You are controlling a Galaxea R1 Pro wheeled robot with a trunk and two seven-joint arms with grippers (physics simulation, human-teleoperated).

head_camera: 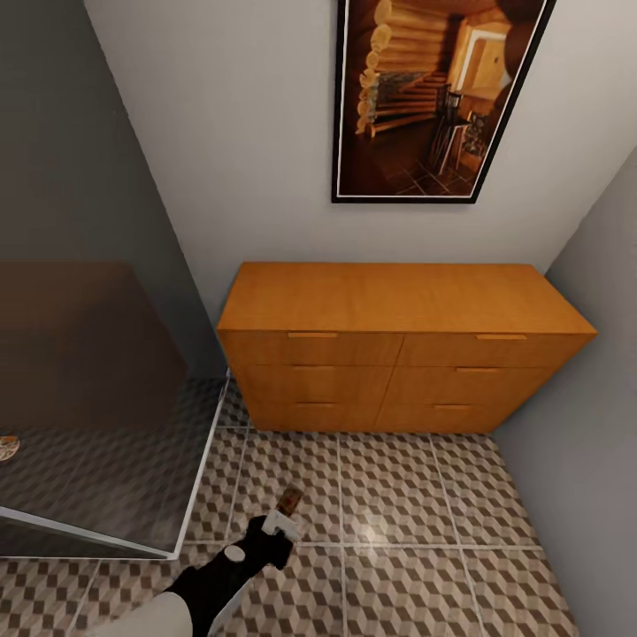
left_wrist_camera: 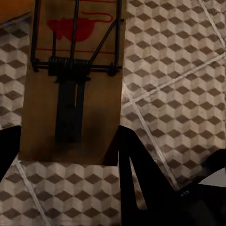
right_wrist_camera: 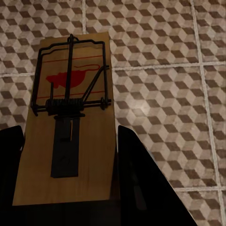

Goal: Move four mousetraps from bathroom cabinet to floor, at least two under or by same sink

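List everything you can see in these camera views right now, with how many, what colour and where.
Flat wooden mousetrap with black wire spring and red mouse print: two, tan-brown, one between the left gripper's fingers, one between the right gripper's fingers.
Cube-patterned tiled bathroom floor: one, brown, beige and white, below everything.
Wooden chest of drawers: one, orange, against the back wall.
Framed log-cabin picture: one, dark brown, on the wall above the chest.
Glass shower panel: one, grey, at the left.
Left gripper: black and white, low over the floor.
Right gripper: black, above the floor.
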